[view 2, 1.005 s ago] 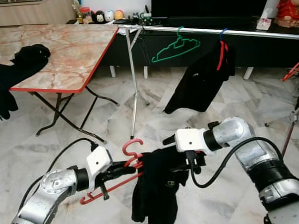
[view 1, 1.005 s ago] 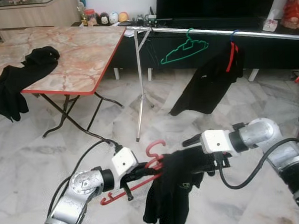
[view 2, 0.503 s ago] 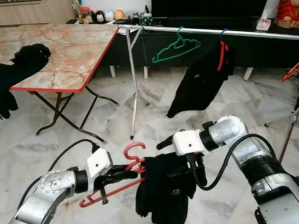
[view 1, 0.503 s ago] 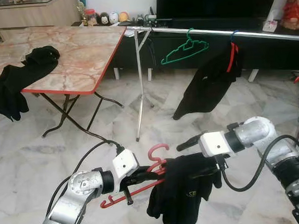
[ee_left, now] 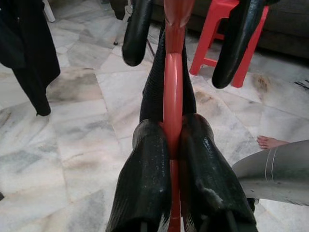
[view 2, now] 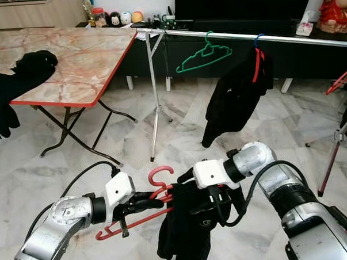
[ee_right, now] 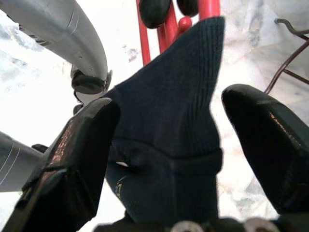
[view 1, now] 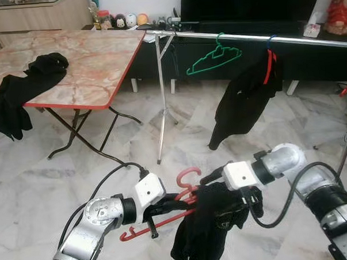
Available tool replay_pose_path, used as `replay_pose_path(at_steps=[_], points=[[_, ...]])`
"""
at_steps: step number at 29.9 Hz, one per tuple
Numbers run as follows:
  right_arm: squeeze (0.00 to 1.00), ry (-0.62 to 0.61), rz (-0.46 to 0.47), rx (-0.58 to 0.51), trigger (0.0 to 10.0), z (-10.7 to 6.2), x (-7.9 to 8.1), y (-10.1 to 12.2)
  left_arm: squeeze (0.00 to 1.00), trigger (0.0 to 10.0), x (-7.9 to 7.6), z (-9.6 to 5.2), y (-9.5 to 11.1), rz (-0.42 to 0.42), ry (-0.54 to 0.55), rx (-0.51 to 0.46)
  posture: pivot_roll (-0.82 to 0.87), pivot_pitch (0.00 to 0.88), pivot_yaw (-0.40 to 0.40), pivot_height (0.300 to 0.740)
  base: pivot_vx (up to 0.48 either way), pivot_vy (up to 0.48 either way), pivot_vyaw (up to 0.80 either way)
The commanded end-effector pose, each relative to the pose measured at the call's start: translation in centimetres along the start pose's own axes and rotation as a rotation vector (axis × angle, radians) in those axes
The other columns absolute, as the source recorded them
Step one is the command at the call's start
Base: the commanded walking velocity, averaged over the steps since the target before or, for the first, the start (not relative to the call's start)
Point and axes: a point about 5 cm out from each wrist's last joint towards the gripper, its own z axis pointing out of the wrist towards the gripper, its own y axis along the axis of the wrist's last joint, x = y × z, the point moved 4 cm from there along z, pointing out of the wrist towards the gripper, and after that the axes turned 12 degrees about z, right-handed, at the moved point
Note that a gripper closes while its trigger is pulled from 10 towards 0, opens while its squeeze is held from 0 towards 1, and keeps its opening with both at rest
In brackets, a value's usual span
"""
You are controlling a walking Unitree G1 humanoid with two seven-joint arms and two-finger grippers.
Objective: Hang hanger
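Left eye view: my left gripper (view 1: 172,206) holds the red hanger (view 1: 165,214) low over the floor, far short of the rail (view 1: 256,36).

Left wrist view: fingers (ee_left: 145,183) pinch the bar.

Right wrist view: right gripper (ee_right: 166,125) fingers spread around the garment (ee_right: 174,145), gripping nothing. It may slide off.

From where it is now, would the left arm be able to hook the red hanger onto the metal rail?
Probably not yet. The left gripper is shut on the red hanger low in front of the robot, while the metal rail stands well beyond it across open floor. Nothing blocks the way, but the robot would likely need to step closer.
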Motion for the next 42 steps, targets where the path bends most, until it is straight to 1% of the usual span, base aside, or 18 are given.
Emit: replay_pose_path(at_steps=[1,6,7,8,35,42], points=[[0.0,-0.002,-0.023,0.003,10.0,-0.3,-0.4,0.5,0.0,10.0,0.5,0.3,1.9,0.058,-0.007,-0.048,-0.14,0.0,0.003,0.732,0.0,0.0,0.0],[0.0,0.013,-0.013,0.015,10.0,0.0,-0.3,0.3,0.0,10.0,0.5,0.5,2.0,0.064,-0.011,-0.053,-0.14,0.0,0.005,0.732,0.0,0.0,0.0],[0.0,0.014,-0.012,0.017,2.2,0.1,-0.2,0.2,0.0,10.0,0.4,0.6,2.1,0.065,-0.011,-0.053,-0.14,0.0,0.005,0.732,0.0,0.0,0.0],[0.0,0.016,-0.011,0.013,0.0,0.2,-0.2,0.2,0.0,10.0,0.5,0.6,2.1,0.064,-0.011,-0.054,-0.14,0.0,0.007,0.732,0.0,0.0,0.0],[0.0,0.016,0.017,0.014,0.0,0.5,-0.3,0.0,0.0,10.0,0.7,0.8,2.6,0.072,-0.011,-0.069,-0.13,0.0,0.012,0.732,0.0,0.0,0.0],[0.0,0.055,0.051,0.022,0.0,0.9,0.2,-0.3,0.0,10.0,0.7,1.1,3.0,0.088,-0.01,-0.083,-0.13,0.0,0.009,0.732,0.0,0.0,0.0]])
